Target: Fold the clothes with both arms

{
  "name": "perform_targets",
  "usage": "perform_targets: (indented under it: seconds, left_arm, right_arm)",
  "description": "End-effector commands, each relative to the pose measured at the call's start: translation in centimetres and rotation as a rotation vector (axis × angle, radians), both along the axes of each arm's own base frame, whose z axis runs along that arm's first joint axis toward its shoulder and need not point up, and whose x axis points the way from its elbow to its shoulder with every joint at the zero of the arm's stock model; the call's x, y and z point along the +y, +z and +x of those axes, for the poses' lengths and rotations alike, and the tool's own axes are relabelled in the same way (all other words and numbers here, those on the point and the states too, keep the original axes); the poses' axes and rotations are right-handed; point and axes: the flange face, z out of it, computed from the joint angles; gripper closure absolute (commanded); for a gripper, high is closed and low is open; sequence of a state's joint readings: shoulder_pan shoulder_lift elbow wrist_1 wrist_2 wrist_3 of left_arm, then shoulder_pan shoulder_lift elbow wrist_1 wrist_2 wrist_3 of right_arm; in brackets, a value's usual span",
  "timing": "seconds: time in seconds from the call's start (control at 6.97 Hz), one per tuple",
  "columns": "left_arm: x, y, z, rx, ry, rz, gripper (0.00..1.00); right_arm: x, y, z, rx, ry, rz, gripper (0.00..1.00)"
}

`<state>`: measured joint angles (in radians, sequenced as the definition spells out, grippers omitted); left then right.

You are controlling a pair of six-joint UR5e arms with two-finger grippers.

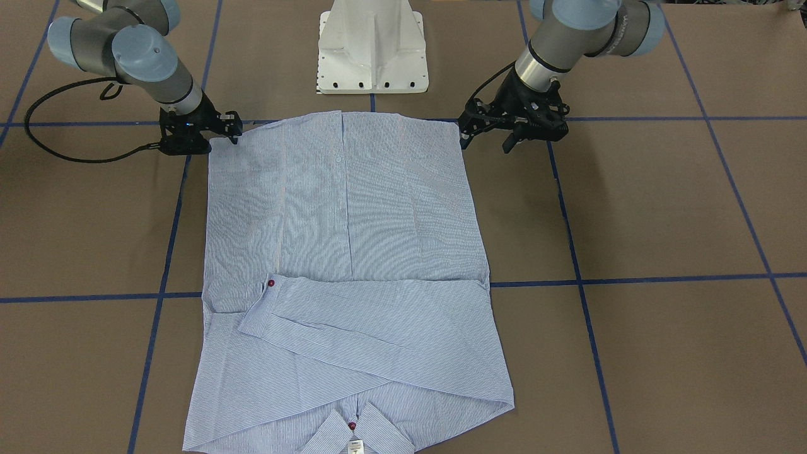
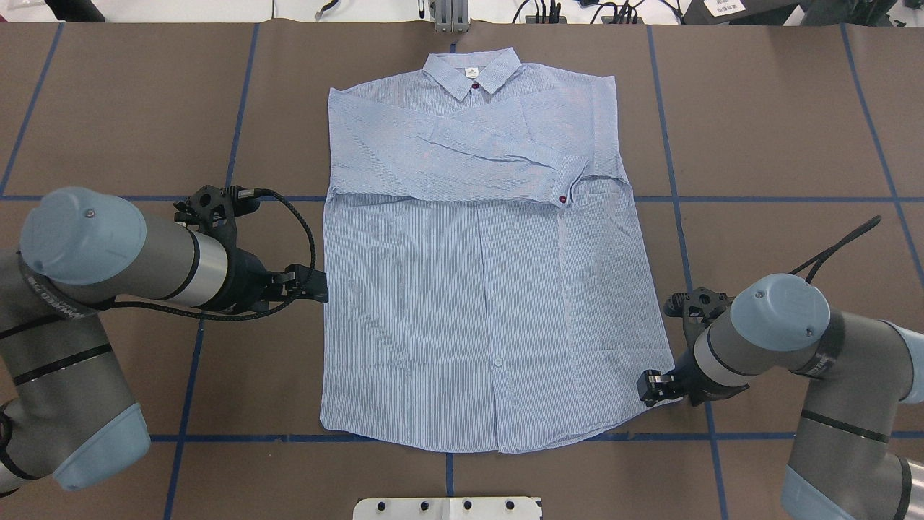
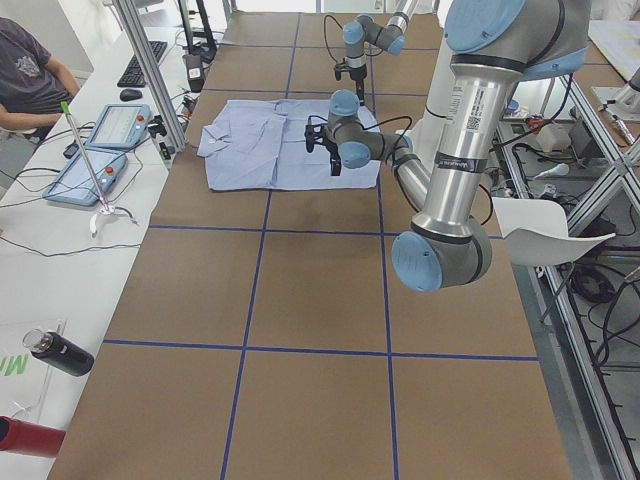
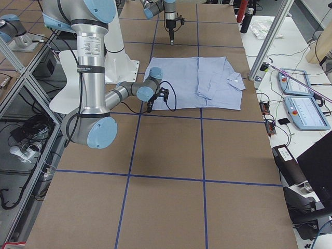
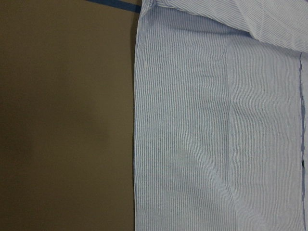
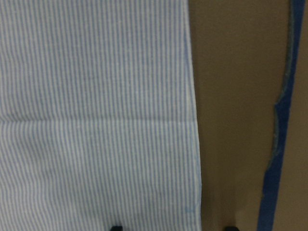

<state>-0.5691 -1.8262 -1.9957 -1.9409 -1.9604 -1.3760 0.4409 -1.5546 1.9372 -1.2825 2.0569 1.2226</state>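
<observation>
The light blue striped shirt (image 2: pixel 476 289) lies flat on the brown table, front up, collar (image 2: pixel 471 72) at the far side. Both sleeves are folded across the chest, one cuff showing a dark red button (image 1: pixel 271 284). My left gripper (image 2: pixel 317 284) hovers open just off the shirt's left side edge (image 5: pixel 135 144), raised above the table. My right gripper (image 2: pixel 647 388) is low at the hem corner on the other side. It is open, and its fingertips (image 6: pixel 115 227) straddle the shirt's edge (image 6: pixel 192 120). Neither gripper holds cloth.
The white pedestal base (image 1: pixel 372 57) stands just behind the hem. Blue tape lines (image 2: pixel 722 198) cross the brown table (image 2: pixel 794 108). A side bench carries control panels (image 3: pixel 95 160) and a bottle (image 3: pixel 60 352). A seated person (image 3: pixel 30 75) is beyond the bench.
</observation>
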Motion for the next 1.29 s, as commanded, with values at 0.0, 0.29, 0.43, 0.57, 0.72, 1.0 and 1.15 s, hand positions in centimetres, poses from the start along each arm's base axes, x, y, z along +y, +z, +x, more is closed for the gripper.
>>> perform_targets:
  seconds: [0.0, 0.29, 0.43, 0.57, 0.72, 1.0, 1.15]
  left_arm:
    - [0.0, 0.0, 0.0, 0.000, 0.000, 0.000, 0.00]
    - [0.0, 0.1, 0.0, -0.002, 0.000, -0.001, 0.00]
    - [0.0, 0.1, 0.0, -0.002, 0.000, -0.001, 0.00]
    - [0.0, 0.3, -0.1, -0.005, 0.000, -0.003, 0.00]
    - [0.0, 0.3, -0.1, -0.005, 0.000, -0.003, 0.00]
    - [0.0, 0.4, -0.1, -0.006, 0.000, -0.004, 0.00]
    - [0.0, 0.5, 0.0, -0.009, -0.001, -0.004, 0.00]
  right_arm:
    - [-0.1, 0.0, 0.0, -0.002, -0.001, -0.003, 0.37]
    - [-0.2, -0.3, 0.2, -0.008, 0.003, -0.003, 0.63]
    - [-0.1, -0.5, 0.1, -0.011, 0.001, -0.001, 0.73]
    - [-0.1, -0.6, 0.2, -0.014, 0.002, -0.001, 0.84]
    - [-0.1, -0.8, 0.3, -0.017, 0.002, 0.000, 0.86]
    - [-0.1, -1.4, 0.4, -0.027, 0.002, 0.004, 0.85]
    - [-0.1, -1.5, 0.5, -0.030, 0.004, 0.005, 0.86]
